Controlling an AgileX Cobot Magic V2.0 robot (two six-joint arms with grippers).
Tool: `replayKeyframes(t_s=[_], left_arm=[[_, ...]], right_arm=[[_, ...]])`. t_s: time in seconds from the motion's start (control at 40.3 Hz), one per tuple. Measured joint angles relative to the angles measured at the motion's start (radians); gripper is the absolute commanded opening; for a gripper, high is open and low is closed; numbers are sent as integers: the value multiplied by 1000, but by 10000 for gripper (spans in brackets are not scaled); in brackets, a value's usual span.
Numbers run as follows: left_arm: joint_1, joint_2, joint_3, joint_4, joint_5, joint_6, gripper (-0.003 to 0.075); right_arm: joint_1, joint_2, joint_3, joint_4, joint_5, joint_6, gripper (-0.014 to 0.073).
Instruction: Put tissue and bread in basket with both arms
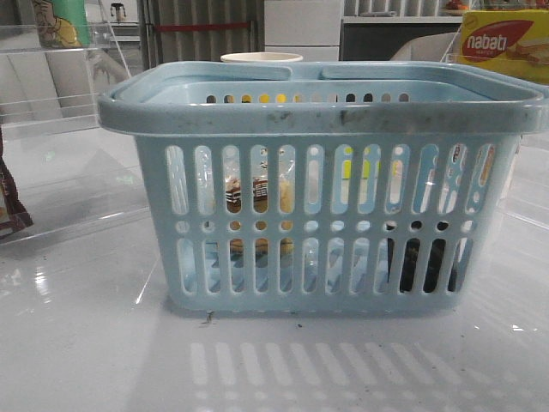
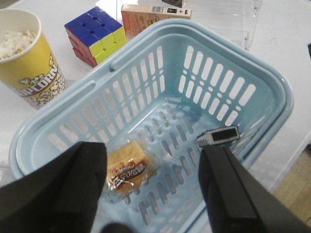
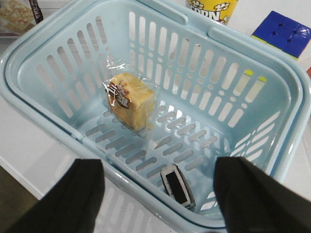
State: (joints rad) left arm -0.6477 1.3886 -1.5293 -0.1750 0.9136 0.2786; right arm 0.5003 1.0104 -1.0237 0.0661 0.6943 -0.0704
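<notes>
The light-blue basket (image 1: 317, 116) fills the middle of the front view. The bread (image 1: 257, 193), tan slices in a clear packet with a dark label, shows through its slots on the left, and the dark tissue (image 1: 420, 262) sits low on the right. Neither gripper shows in the front view. My left gripper (image 2: 150, 194) hangs open above the basket (image 2: 48, 114); the bread (image 2: 129, 170) lies on the floor by one finger and the tissue (image 2: 218, 136) by the other. My right gripper (image 3: 158, 199) is open over the basket (image 3: 194, 34) edge, empty, above the tissue (image 3: 177, 186). The bread (image 3: 130, 99) lies farther in.
A yellow popcorn cup (image 2: 26, 58), a Rubik's cube (image 2: 95, 35) and a small box (image 2: 150, 17) stand just behind the basket. A nabati box (image 1: 506, 47) sits at the back right. A dark snack packet (image 1: 10, 202) is at the left edge under a clear acrylic shelf (image 1: 51, 112).
</notes>
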Motion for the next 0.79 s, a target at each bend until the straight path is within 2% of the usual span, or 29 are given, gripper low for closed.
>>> replayKeyframes(t_s=[0.372, 0.595, 0.793], left_arm=[[0, -384, 393, -2, -31, 0, 476], [0, -563, 556, 40, -31, 0, 476], [0, -676, 638, 175, -31, -137, 476]], right_arm=[[0, 11, 0, 0, 20, 0, 571], [0, 1, 2, -19, 71, 0, 571], [0, -111, 77, -21, 84, 5, 571]])
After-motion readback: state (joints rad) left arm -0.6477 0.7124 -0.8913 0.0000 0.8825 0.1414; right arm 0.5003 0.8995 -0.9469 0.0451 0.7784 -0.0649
